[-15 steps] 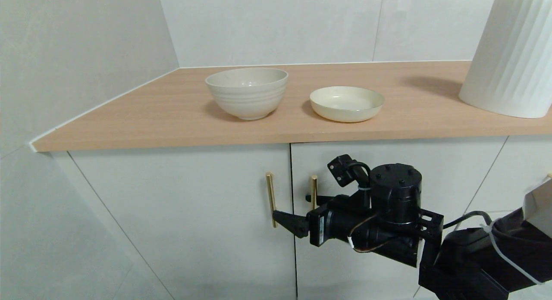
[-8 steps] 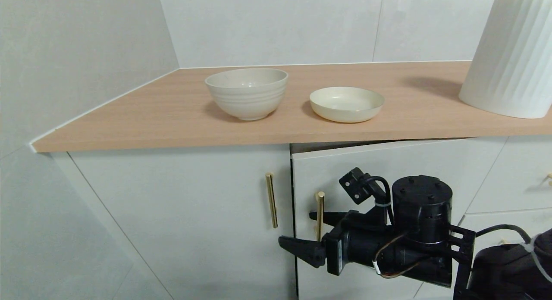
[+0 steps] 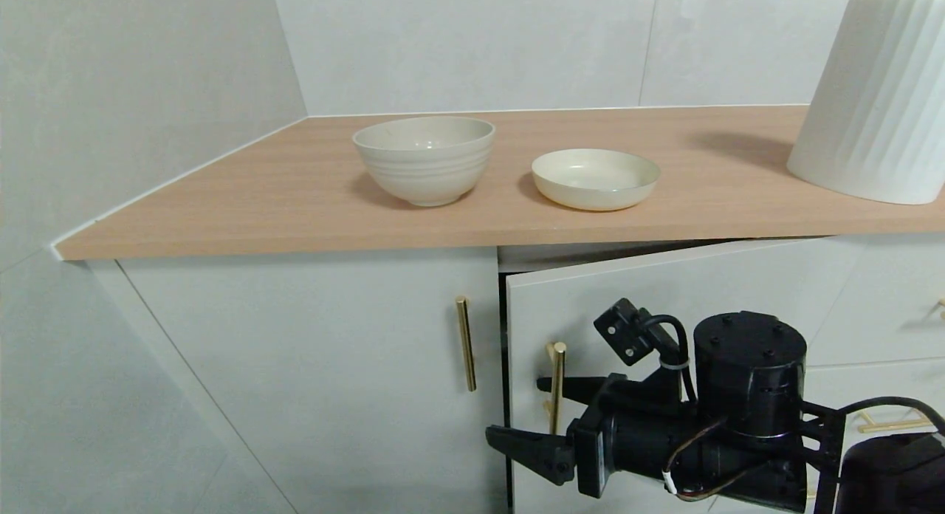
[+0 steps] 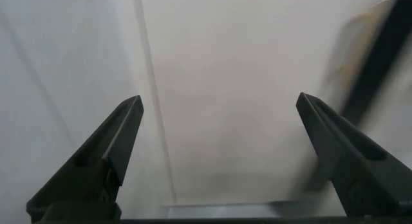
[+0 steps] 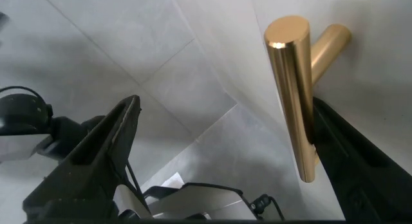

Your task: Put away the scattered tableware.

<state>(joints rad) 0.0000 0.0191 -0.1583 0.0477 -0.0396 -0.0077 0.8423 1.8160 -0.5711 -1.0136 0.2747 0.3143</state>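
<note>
A deep cream bowl (image 3: 423, 158) and a shallow cream dish (image 3: 595, 177) stand side by side on the wooden counter (image 3: 221, 204). Below them, the right cabinet door (image 3: 664, 292) is ajar, swung out a little at its handle side. My right gripper (image 3: 517, 410) is open and straddles that door's gold handle (image 3: 557, 385): one finger is behind the bar, the other in front. In the right wrist view the gold handle (image 5: 293, 95) lies close against one finger (image 5: 347, 159). My left gripper (image 4: 219, 100) is open, with nothing between its fingers, facing a pale surface.
The left cabinet door (image 3: 310, 366) is closed, its gold handle (image 3: 465, 343) next to the gap. A tall white ribbed container (image 3: 871, 93) stands at the counter's right end. Tiled walls close in the corner on the left and behind.
The right cabinet door has swung from closed to ajar. My right gripper has drawn back with the handle between its fingers. The bowl and dish have not moved.
</note>
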